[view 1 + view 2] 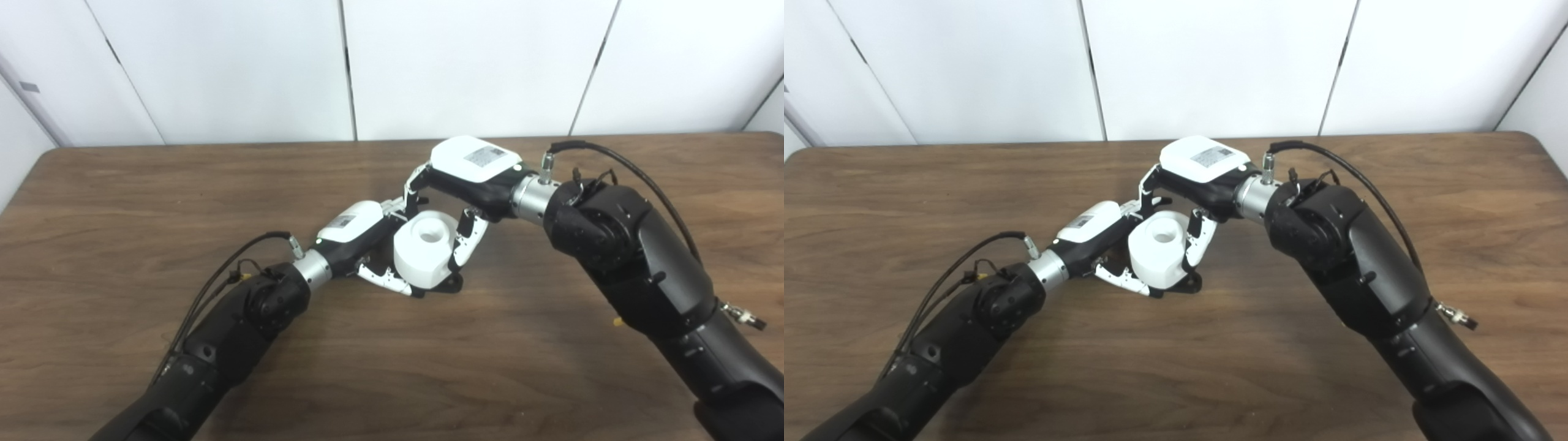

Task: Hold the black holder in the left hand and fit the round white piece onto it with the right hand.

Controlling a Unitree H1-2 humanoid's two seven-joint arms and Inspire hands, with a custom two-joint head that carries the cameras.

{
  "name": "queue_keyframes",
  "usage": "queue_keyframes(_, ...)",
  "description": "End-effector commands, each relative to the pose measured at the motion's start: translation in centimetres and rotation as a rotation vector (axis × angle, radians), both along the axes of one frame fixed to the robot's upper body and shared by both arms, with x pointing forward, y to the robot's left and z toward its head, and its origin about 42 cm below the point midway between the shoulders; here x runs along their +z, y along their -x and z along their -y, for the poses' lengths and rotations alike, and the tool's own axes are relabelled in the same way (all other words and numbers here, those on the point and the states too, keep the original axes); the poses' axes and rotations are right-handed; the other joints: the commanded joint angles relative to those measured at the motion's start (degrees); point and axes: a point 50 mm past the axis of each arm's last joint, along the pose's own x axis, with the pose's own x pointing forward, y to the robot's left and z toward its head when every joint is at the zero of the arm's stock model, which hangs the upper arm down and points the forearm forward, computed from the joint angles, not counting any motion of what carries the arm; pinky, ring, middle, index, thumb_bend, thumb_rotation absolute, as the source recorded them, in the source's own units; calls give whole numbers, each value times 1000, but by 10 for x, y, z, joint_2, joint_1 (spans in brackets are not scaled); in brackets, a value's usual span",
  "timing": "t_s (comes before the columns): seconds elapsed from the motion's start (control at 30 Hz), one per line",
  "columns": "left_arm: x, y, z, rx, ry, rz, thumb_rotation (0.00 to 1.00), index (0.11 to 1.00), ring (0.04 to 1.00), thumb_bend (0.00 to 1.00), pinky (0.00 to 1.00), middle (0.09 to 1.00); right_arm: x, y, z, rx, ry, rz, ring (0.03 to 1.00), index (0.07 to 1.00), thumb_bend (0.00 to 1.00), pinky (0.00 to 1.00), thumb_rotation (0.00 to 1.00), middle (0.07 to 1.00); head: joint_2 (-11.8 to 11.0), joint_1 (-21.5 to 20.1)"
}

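**A:** Your bench is bare brown wood grain, with white wall panels behind it. Both arms meet near its middle. What do you make of the hold?

**B:** Your right hand comes over the round white piece, fingers curled down its sides and pinching it. Your left hand comes in low from the other side, fingers wrapped under and around the base. Only a sliver of the black holder shows at the bottom edge, resting on or just above the wood.

**A:** Is the piece seated?

**B:** You cannot tell from here; the joint is hidden by the white body and the fingers.

**A:** So what could go wrong?

**B:** If you press down off-axis, I judge the piece may cock and jam, or the holder may twist in the left grip. The two sets of fingers sit very close, so they may foul each other, and releasing early could let it tip.
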Motion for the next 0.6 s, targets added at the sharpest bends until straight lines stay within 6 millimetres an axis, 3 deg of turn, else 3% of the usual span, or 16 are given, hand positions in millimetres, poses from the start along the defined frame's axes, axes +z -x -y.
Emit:
queue_keyframes(0.0, -35, 16, -15, -9, -170, -122, 77, 480, 1000, 522, 979, 984, 9, -2, -2, 20, 14, 31, 788, 479, 523, 837, 135, 739, 0, 1)
queue_keyframes(0.57, -35, 18, -19, -10, -165, -132, 76, 480, 997, 522, 986, 982, -1, -9, 11, -53, 96, 25, 808, 480, 522, 870, 138, 750, 1, 0)
